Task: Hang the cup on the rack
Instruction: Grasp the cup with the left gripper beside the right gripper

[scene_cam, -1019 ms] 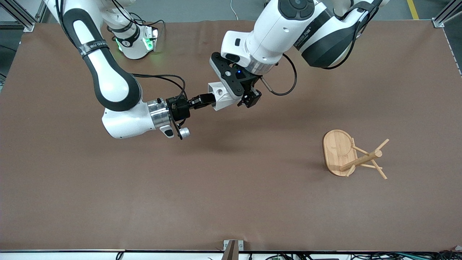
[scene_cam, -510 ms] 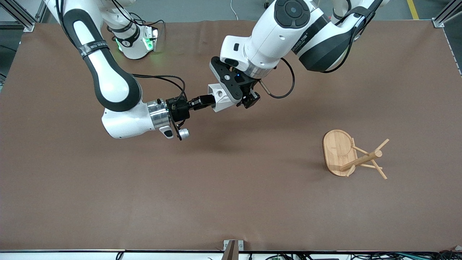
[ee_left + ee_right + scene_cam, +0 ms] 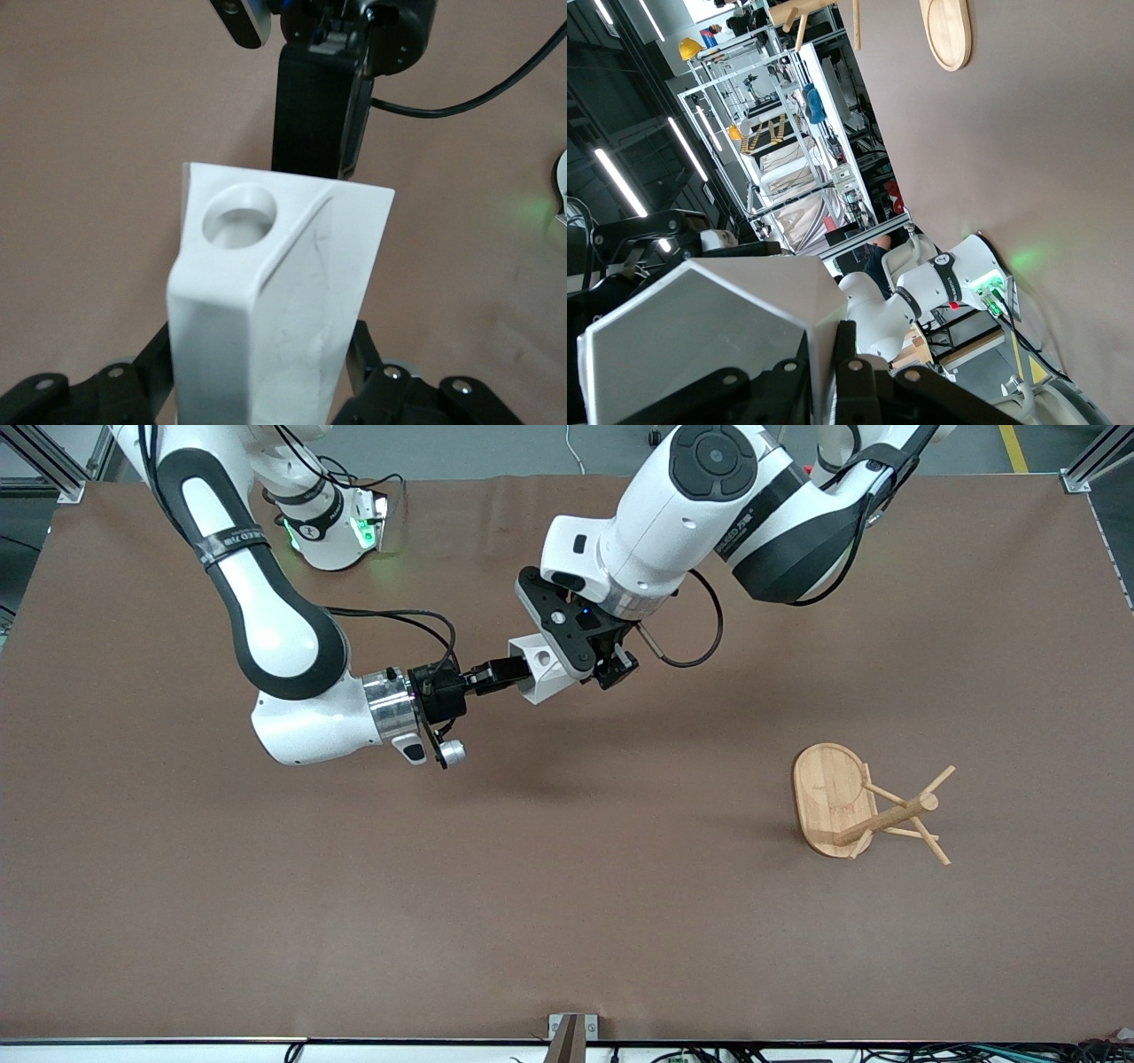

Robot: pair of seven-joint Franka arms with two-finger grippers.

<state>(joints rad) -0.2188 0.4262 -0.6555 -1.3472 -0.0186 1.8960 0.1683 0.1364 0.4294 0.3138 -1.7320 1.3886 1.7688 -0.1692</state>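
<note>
Brown table (image 3: 266, 921); white faceted cup (image 3: 542, 666) aloft, round-holed tab handle.

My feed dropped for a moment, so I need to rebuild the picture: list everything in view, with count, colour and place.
cup: one, white, up in the air over the table's middle, held between both tools.
rack: one, light bamboo, standing on the table toward the left arm's end, nearer the front camera than the cup; no cup on its pegs.
table: one, brown cover.
left tool: one, black, closed on the cup's body from above.
right tool: one, black, gripping the cup's end that faces the right arm's end of the table.
</note>
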